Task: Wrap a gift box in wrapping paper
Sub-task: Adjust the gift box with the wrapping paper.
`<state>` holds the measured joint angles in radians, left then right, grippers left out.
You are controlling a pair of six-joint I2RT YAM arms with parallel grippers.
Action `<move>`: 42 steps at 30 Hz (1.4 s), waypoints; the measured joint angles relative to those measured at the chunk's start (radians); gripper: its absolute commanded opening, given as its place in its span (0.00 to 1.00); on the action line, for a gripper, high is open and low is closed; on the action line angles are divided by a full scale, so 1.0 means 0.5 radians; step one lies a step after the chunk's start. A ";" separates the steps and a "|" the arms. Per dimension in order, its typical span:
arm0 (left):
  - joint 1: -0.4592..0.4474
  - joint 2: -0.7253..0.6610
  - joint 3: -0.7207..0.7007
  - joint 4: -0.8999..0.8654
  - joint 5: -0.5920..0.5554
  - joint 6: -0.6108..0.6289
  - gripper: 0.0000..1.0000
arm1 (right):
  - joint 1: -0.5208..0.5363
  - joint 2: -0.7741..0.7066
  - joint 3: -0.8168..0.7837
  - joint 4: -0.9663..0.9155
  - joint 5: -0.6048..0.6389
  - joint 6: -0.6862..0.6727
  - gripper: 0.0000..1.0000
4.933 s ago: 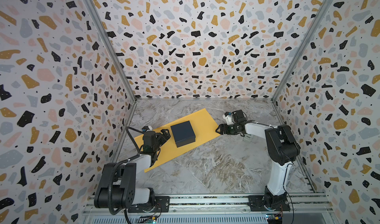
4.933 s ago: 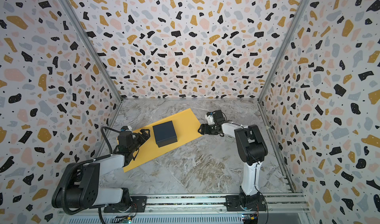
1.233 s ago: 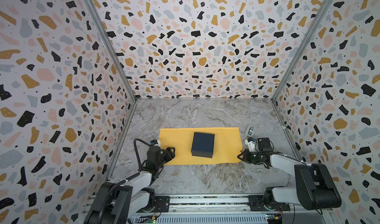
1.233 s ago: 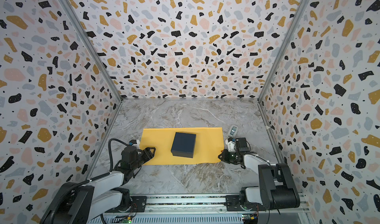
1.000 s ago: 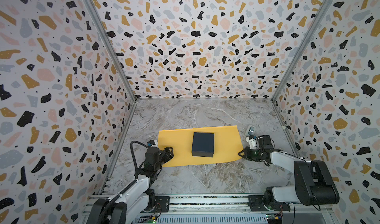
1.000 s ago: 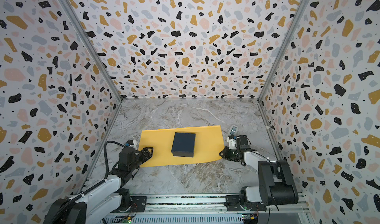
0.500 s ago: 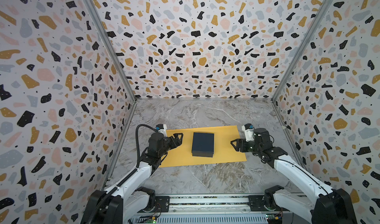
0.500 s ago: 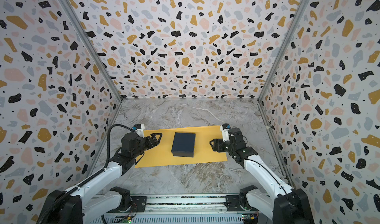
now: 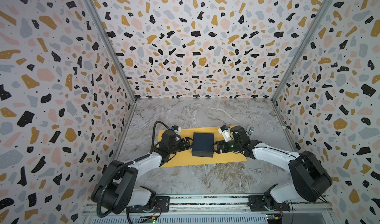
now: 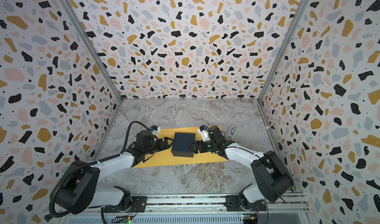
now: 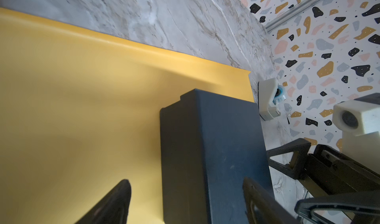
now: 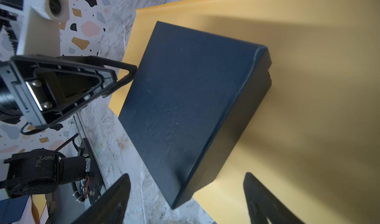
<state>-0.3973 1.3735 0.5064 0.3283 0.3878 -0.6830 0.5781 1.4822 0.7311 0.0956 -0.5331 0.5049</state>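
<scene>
Both arms have closed in from the sheet's ends: left gripper (image 9: pixel 189 144) and right gripper (image 9: pixel 215 147), jaws apart, flank the matte navy gift box (image 9: pixel 203 144), lying flat mid-sheet on the mustard wrapping paper (image 9: pixel 226 158)

The gift box (image 9: pixel 203 144) sat centred on the wrapping paper (image 9: pixel 226 159), on the table (image 9: pixel 205 177). The left gripper (image 9: pixel 188 143) flanked its left, the right gripper (image 9: pixel 217 147) its right.

wrapping paper (image 9: pixel 226 157) turned from diagonal to square-on under the gift box (image 9: pixel 203 143), left hand (image 9: pixel 189 144) moved in from the sheet's end to the gift box's left side, right hand (image 9: pixel 215 147) now flanking the opposite side, jaws spread apart
</scene>
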 measured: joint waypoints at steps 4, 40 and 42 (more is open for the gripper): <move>-0.027 0.060 0.000 0.073 0.044 -0.028 0.82 | 0.001 0.099 0.022 0.080 -0.040 0.042 0.82; -0.176 -0.414 0.117 -0.180 -0.674 0.213 0.89 | -0.462 0.137 0.056 0.156 -0.125 -0.044 0.58; -0.311 -0.432 0.195 -0.253 -0.848 0.360 0.89 | -0.500 0.145 0.011 0.147 -0.130 -0.069 0.52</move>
<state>-0.5529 1.1576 0.6037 0.2016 -0.0360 -0.5030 0.3279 1.5547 0.7364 0.1692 -0.5980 0.4706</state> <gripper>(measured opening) 0.888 0.559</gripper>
